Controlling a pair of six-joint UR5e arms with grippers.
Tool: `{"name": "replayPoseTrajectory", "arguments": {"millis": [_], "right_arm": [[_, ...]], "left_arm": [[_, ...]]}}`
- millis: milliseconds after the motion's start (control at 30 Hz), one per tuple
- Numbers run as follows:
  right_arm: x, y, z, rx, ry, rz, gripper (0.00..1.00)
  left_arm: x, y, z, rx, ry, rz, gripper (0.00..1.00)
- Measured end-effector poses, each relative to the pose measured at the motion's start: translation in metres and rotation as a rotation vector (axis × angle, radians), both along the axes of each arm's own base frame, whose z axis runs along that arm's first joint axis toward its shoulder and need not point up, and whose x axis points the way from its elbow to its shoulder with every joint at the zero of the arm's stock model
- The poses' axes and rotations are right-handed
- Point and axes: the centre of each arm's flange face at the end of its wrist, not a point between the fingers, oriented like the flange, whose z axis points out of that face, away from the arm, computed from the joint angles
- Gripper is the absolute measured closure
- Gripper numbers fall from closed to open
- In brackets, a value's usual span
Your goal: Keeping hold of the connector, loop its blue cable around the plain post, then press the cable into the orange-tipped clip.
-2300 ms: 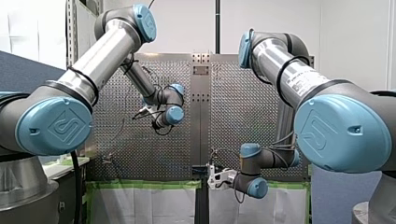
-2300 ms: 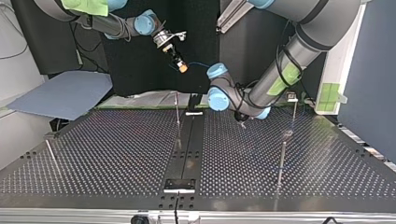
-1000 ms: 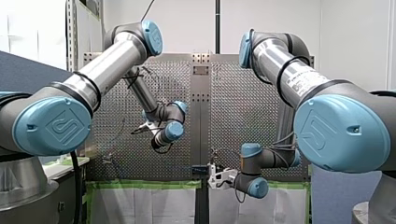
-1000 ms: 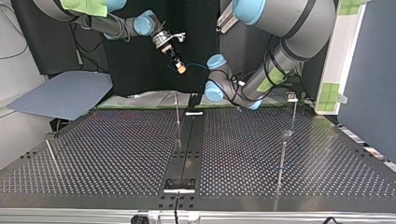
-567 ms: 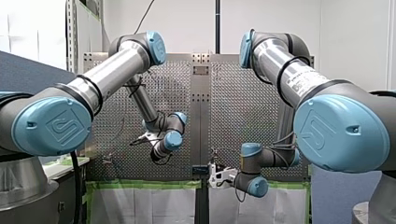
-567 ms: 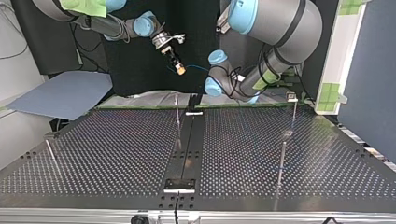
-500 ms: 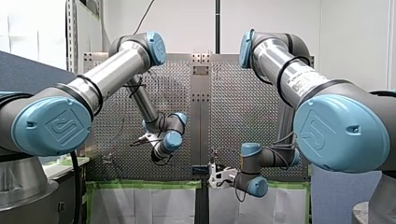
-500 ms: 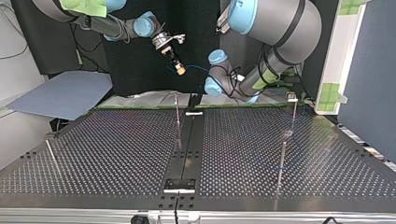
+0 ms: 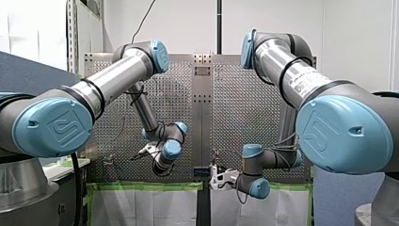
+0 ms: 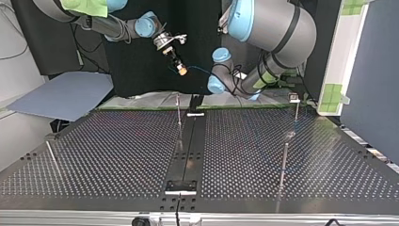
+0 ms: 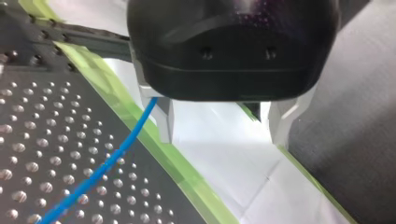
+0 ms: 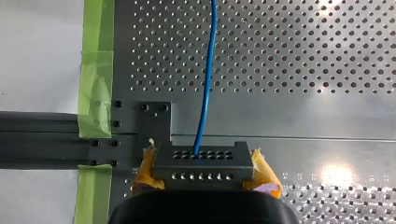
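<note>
In the right wrist view my right gripper (image 12: 203,176) is shut on a grey connector block (image 12: 201,158), held between its yellow pads (image 12: 144,171). The blue cable (image 12: 206,74) leaves the block and runs ahead over the perforated plate. In the top view the same gripper (image 10: 178,68) hangs high above the table's far edge, with the cable (image 10: 200,68) leading toward my left arm. My left gripper (image 11: 222,123) stands open with nothing between its metal fingers (image 11: 165,119). The blue cable (image 11: 105,165) passes just outside one of those fingers.
Thin upright posts stand on the table in the top view: one near the middle rail (image 10: 179,110), two at the view's right (image 10: 283,162) (image 10: 296,109), one at its left (image 10: 51,155). Green tape (image 11: 159,154) lines the plate's edge.
My left arm has swung down and back toward the taped edge of the table. My right arm has kept its place with the connector.
</note>
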Motion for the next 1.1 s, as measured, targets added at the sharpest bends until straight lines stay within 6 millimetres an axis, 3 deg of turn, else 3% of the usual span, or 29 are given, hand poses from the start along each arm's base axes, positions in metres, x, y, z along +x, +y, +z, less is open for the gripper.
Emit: {"name": "replayPoseTrajectory", "arguments": {"millis": [1100], "right_arm": [[-0.007, -0.017, 0.001, -0.002, 0.01, -0.042, 1.0]], "left_arm": [[0.027, -0.008, -0.013, -0.512, -0.107, -0.016, 0.0]]}}
